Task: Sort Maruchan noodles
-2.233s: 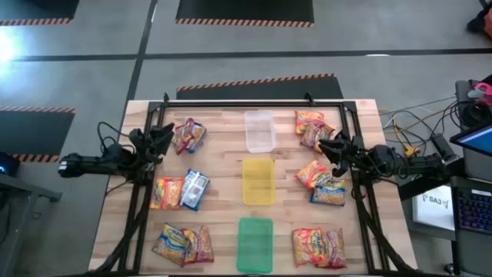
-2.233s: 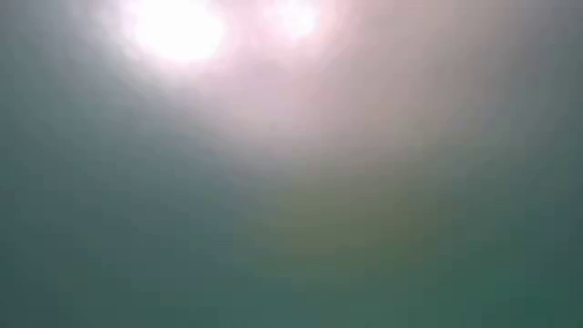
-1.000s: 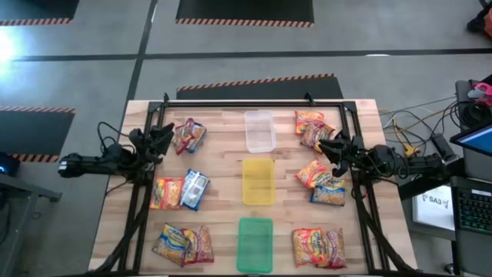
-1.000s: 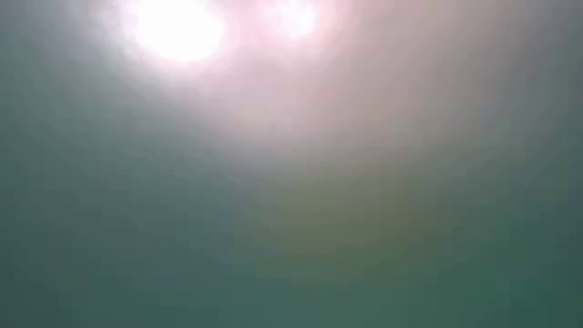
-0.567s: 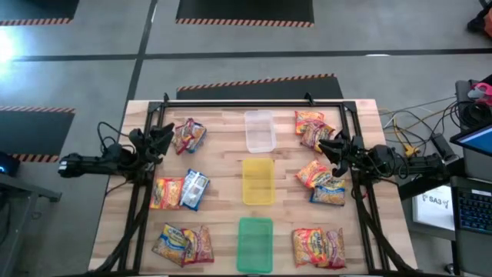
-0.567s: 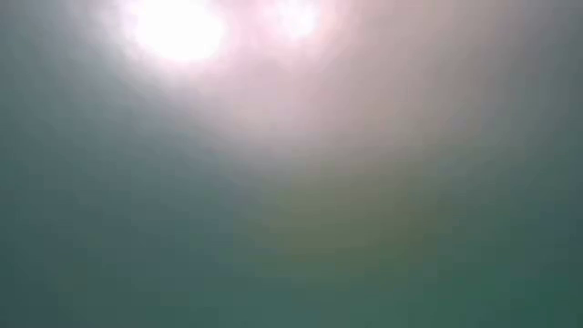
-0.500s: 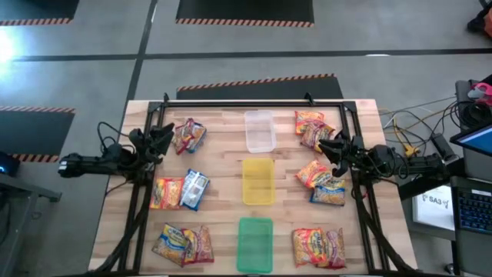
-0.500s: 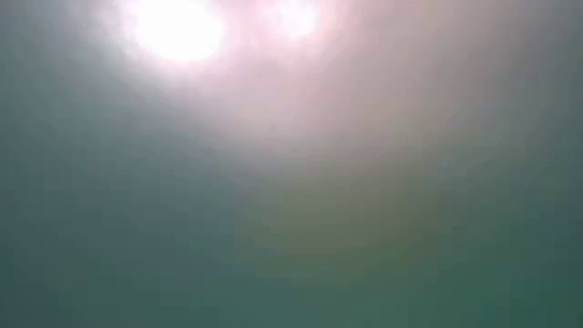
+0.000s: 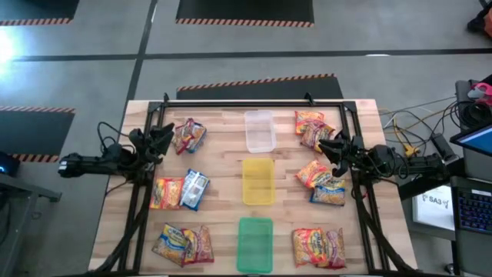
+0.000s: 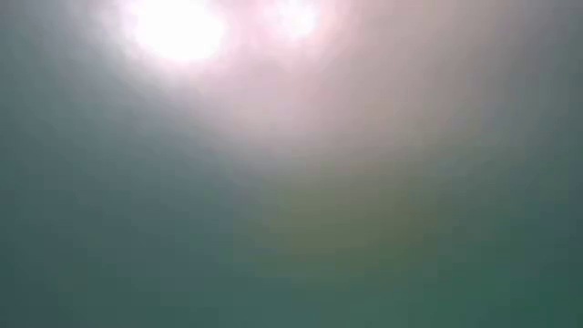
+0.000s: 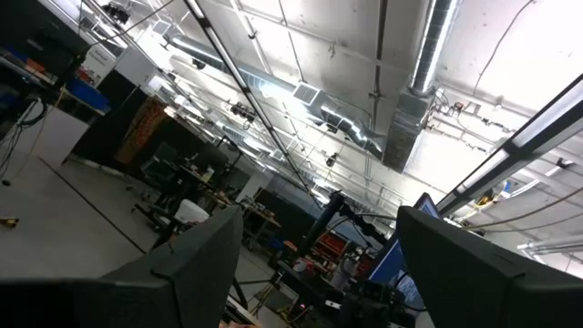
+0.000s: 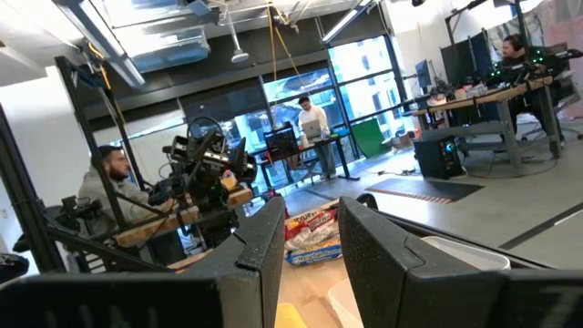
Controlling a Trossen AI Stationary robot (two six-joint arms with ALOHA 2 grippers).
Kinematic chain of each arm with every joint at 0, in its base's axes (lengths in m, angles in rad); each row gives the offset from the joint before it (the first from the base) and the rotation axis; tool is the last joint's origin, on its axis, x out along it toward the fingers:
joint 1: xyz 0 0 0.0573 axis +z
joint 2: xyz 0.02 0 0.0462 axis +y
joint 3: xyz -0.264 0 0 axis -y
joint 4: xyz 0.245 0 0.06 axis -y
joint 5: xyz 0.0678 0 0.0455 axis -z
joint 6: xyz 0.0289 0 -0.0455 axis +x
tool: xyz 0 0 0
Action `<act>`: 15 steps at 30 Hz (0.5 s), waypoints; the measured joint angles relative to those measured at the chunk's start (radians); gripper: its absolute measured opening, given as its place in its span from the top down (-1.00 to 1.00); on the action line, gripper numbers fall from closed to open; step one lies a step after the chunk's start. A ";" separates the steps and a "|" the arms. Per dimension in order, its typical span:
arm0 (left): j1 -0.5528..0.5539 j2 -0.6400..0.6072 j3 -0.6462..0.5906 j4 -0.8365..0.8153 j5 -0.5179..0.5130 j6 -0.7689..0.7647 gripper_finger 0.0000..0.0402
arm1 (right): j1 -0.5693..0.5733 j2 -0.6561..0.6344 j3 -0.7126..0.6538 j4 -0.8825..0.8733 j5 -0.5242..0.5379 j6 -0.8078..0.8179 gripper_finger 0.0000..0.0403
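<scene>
Nothing had moved since the earlier frames. From above, my left gripper [image 9: 166, 136] hung just left of the noodle packets [image 9: 189, 135] beside the clear tray [image 9: 260, 131], my right gripper [image 9: 329, 144] just right of that tray's row; other packets lay either side of the yellow tray [image 9: 258, 181] and green tray [image 9: 254, 245]. The low view showed only haze. My left wrist view showed my fingers [image 11: 196, 260] spread wide. My right wrist view showed mine [image 12: 264, 246] narrowly parted, holding nothing, with a packet [image 12: 312, 229] beyond.
</scene>
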 joint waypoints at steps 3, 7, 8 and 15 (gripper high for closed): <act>0.000 0.000 0.000 0.000 0.000 0.000 -0.37 | 0.000 0.000 0.000 0.001 0.000 -0.011 0.53; 0.000 0.000 0.000 0.000 0.000 0.000 -0.37 | 0.000 0.000 0.000 0.001 0.000 -0.062 0.53; 0.000 0.000 0.000 0.000 0.000 0.000 -0.37 | 0.000 0.000 0.000 0.001 0.000 -0.062 0.53; 0.000 0.000 0.000 0.000 0.000 0.000 -0.37 | 0.000 0.000 0.000 0.002 -0.001 -0.007 0.53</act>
